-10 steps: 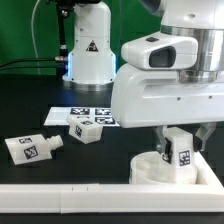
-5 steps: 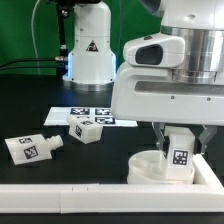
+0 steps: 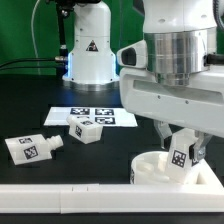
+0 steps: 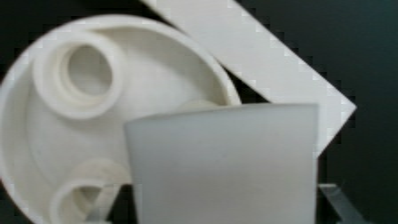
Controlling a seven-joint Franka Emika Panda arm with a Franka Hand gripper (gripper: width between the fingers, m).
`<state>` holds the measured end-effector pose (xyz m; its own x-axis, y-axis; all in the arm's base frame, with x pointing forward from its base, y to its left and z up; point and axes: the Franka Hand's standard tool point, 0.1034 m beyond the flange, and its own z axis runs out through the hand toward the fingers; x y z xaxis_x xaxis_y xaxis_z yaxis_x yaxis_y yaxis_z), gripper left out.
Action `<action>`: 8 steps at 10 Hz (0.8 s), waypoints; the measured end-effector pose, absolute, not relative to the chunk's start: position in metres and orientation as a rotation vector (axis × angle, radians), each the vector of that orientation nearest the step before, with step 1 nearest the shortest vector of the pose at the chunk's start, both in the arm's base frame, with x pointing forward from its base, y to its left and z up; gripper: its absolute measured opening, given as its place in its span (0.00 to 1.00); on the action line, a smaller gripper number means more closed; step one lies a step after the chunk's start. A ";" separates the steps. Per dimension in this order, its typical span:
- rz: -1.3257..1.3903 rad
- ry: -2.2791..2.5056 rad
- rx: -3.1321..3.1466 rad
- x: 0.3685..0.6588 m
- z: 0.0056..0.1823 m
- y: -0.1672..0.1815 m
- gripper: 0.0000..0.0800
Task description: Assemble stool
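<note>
**Leg gripped over the seat, wrist turned**

In the exterior view, a loose leg (image 3: 30, 148) lies on its side at eight o'clock on the black table (image 3: 110, 145). A second loose leg (image 3: 85, 127) lies nearer the centre, its tag facing up. Just behind it is the marker board (image 3: 105, 116), whose right end shows just below the edge of the arm's casing. The long white rail (image 3: 60, 196) runs along the front at six o'clock and is cut off by the right edge.

The seat (image 3: 152, 170) sits at five o'clock, just behind the rail. Much of it is covered by the hand and by the held leg (image 3: 181, 158). I can't see where that leg meets the seat, so I can't tell whether it is in a socket or only above one.

The wrist view shows the same leg (image 4: 222, 165) as a blurred pale block in the foreground. The seat (image 4: 169, 75) is behind it, with one open socket (image 4: 86, 68) in plain sight. A flat white strip (image 4: 240, 45) crosses beyond the seat; I can't tell what it is.

Compared with half a second ago, the hand has swivelled about its upright axis, so its broad casing now faces a different way. The leg's tag now sits tilted. The loose legs haven't moved.

The arm reaches straight down from one o'clock. The gripper (image 3: 181, 150) points at the seat, with its grey fingers (image 3: 164, 134) closed against the sides of the held leg.
</note>
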<state>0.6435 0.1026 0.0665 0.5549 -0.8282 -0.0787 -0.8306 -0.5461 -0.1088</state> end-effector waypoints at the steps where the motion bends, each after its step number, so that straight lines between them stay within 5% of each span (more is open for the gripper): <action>1: 0.031 1.475 -2.622 0.644 0.066 0.103 0.42; 4: 0.044 2.154 -2.082 0.643 0.066 0.110 0.42; 8: 0.048 2.459 -1.623 0.642 0.065 0.107 0.42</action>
<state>0.6420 0.1075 0.0655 -0.3803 -0.9074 -0.1791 -0.9137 0.3986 -0.0794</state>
